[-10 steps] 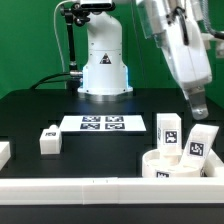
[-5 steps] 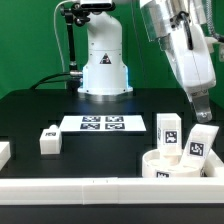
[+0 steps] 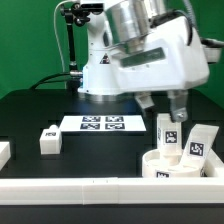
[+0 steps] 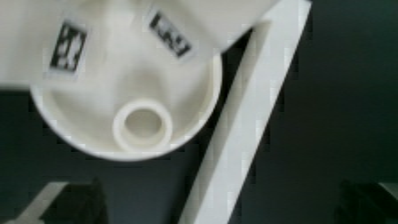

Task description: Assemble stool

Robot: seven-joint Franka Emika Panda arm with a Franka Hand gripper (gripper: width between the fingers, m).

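While the hand (image 3: 165, 105) hangs above the seat (image 3: 160, 167), jaws spread wide (nothing between them), two tagged legs stand in that seat and a lone leg (image 3: 48, 140) well apart on the counter (image 3: 28, 112).

1. A white, glossy robot arm (image 3: 150, 45) built of bulky, rounded plastic shells.
2. Its white base (image 3: 103, 72) is a smooth, cone-like column with a blue glow low on the sides.
3. Dark seams divide the shells at the joints.
4. The pale grey, blocky hand (image 3: 165, 108) ends in two short grey fingers (image 3: 181, 104).
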